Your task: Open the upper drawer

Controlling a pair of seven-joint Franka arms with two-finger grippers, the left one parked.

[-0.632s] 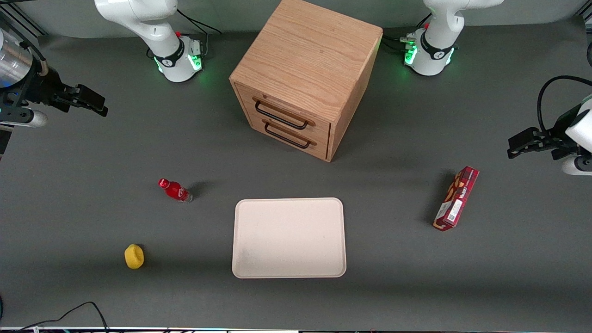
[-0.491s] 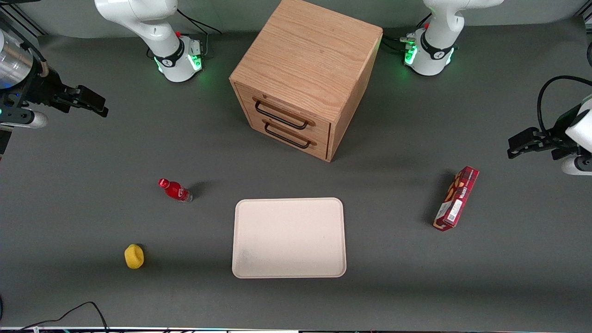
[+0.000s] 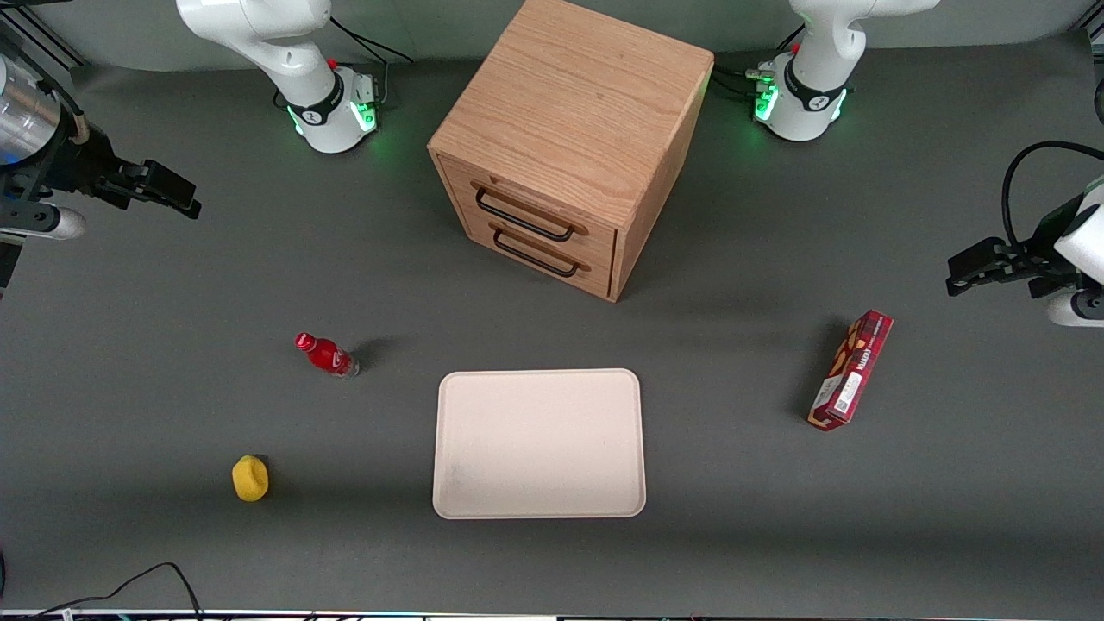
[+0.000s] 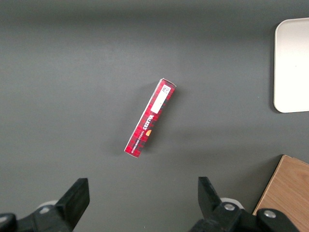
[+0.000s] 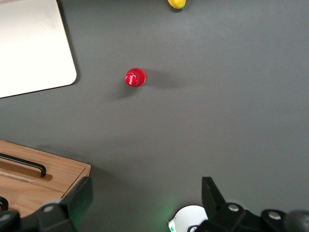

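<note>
The hand (image 3: 168, 191), fingers spread, hovers well apart from the shut upper drawer (image 3: 526, 210).

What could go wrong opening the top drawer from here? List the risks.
1. The two handles sit close together, so the gripper, open and high at the working arm's end of the table, could hook the lower drawer instead of the upper drawer.
2. The cabinet stands loose and angled; pulling may drag it.
</note>
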